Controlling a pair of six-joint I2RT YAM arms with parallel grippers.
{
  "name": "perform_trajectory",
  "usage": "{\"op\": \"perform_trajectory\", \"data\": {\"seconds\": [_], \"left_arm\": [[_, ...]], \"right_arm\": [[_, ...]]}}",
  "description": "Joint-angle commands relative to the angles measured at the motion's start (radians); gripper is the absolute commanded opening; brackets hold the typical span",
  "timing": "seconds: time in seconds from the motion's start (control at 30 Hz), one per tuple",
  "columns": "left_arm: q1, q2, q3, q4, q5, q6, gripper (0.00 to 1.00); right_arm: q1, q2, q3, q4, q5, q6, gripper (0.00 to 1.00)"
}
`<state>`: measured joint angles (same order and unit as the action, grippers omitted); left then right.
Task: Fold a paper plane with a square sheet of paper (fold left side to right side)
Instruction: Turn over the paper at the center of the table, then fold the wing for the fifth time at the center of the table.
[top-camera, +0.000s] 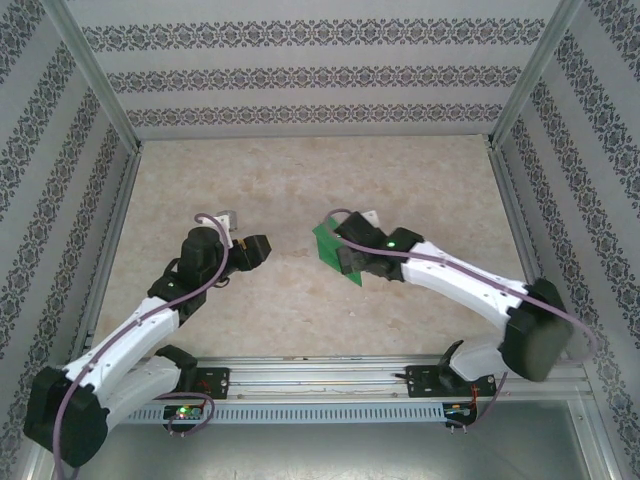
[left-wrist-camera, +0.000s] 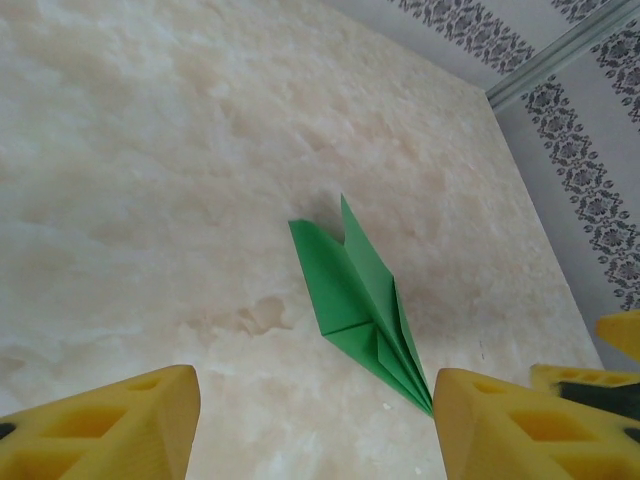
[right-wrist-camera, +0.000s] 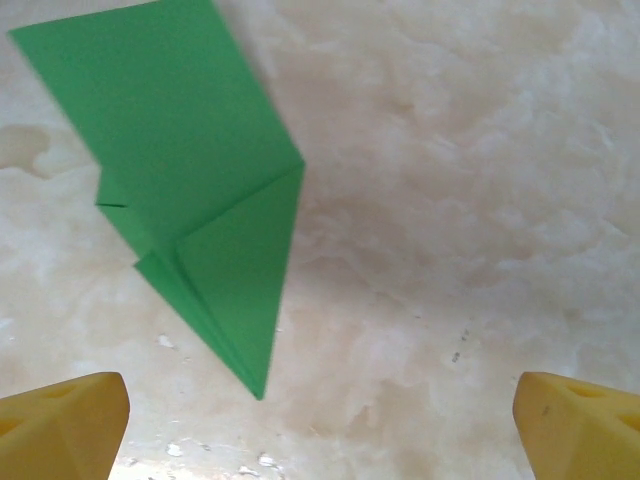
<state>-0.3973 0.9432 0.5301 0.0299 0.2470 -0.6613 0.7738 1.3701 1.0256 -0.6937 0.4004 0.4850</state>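
So the green paper plane (right-wrist-camera: 205, 205) is lying on the marbled beige counter (top-camera: 300, 190), a bit right of the middle. It's folded into a narrow pointed dart with layered creases running down to the tip. From the top view the right arm hangs right over it and covers part of it, so you only get its left part and its tip poking out.

The right hand (right-wrist-camera: 320, 425) is spread wide, with its yellow fingers (right-wrist-camera: 60, 425) way out at both edges of its own camera and nothing between them. The plane's point sits just ahead of that gap, closer to the left finger.

The left hand (left-wrist-camera: 315, 420) is apart too and holds nothing. It's off to the left, well apart from the plane, and it points toward it.
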Motion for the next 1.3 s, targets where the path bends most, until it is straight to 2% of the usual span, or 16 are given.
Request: {"op": "perform_trajectory", "data": {"seconds": [0.0,0.1,0.23,0.47,0.6,0.83,1.1,1.27], "left_arm": [[-0.009,0.062,-0.022,0.157,0.064,-0.099,0.63],[-0.037,0.143,-0.029,0.234,0.083,-0.132,0.61],[-0.081,0.263,-0.012,0.309,0.1,-0.162,0.6],[-0.151,0.45,0.08,0.367,0.102,-0.183,0.59],[-0.172,0.528,0.129,0.388,0.095,-0.191,0.59],[-0.195,0.636,0.213,0.393,0.086,-0.199,0.59],[-0.228,0.803,0.322,0.395,0.055,-0.242,0.59],[-0.233,0.903,0.39,0.365,0.011,-0.283,0.56]], "right_arm": [[-0.09,-0.103,-0.118,0.123,-0.118,0.021,0.98],[-0.188,-0.193,-0.235,0.204,-0.211,0.047,0.98],[-0.289,-0.27,-0.352,0.277,-0.271,0.062,0.98],[-0.532,-0.317,-0.549,0.476,-0.535,0.133,0.98],[-0.614,-0.327,-0.621,0.56,-0.621,0.159,0.98],[-0.673,-0.311,-0.663,0.602,-0.676,0.14,0.98],[-0.694,-0.302,-0.67,0.615,-0.695,0.124,0.98],[-0.7,-0.298,-0.665,0.618,-0.703,0.121,0.98]]}}
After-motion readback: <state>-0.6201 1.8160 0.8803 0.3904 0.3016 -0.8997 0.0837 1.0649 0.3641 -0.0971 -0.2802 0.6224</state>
